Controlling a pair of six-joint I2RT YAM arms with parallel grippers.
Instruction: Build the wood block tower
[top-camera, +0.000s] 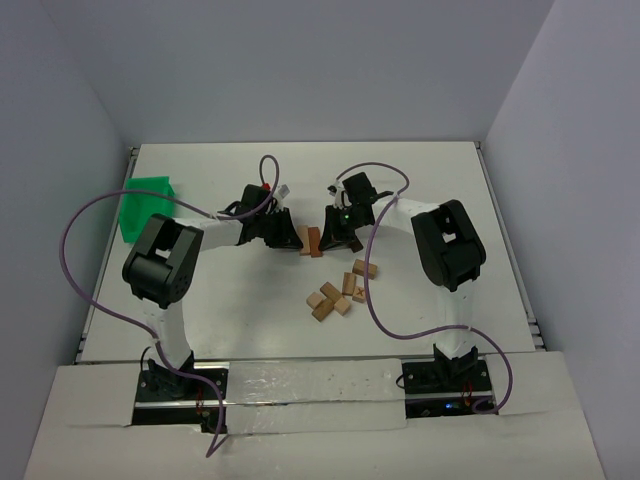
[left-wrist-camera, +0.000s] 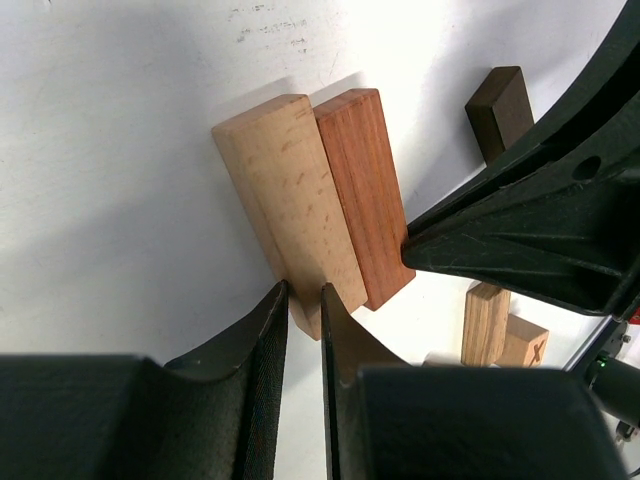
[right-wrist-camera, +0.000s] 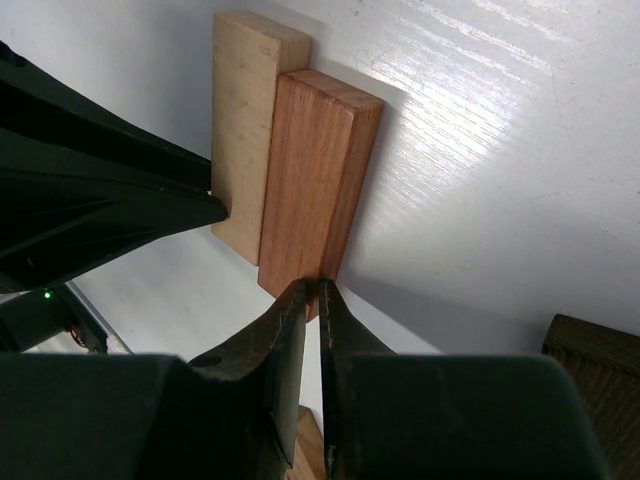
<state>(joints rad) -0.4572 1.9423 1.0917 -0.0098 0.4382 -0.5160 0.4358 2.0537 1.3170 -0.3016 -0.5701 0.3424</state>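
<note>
Several wood blocks (top-camera: 340, 290) loose, lower centre of bench (top-camera: 450, 200); no tower yet. Above them tan bar (left-wrist-camera: 285, 190), reddish bar (left-wrist-camera: 365, 190) touching lengthwise. Left claw (left-wrist-camera: 303, 290) at tan bar's near end, right claw (right-wrist-camera: 312, 285) at reddish's; both nearly shut, empty.

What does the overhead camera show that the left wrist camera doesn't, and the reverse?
Overhead only: the green tray and the full loose cluster of blocks. Left wrist only: the left tool seen closed to a slit at the end of the pale bar. Both: that pale bar and a reddish bar lying side by side, touching, and a dark brown block.
</note>
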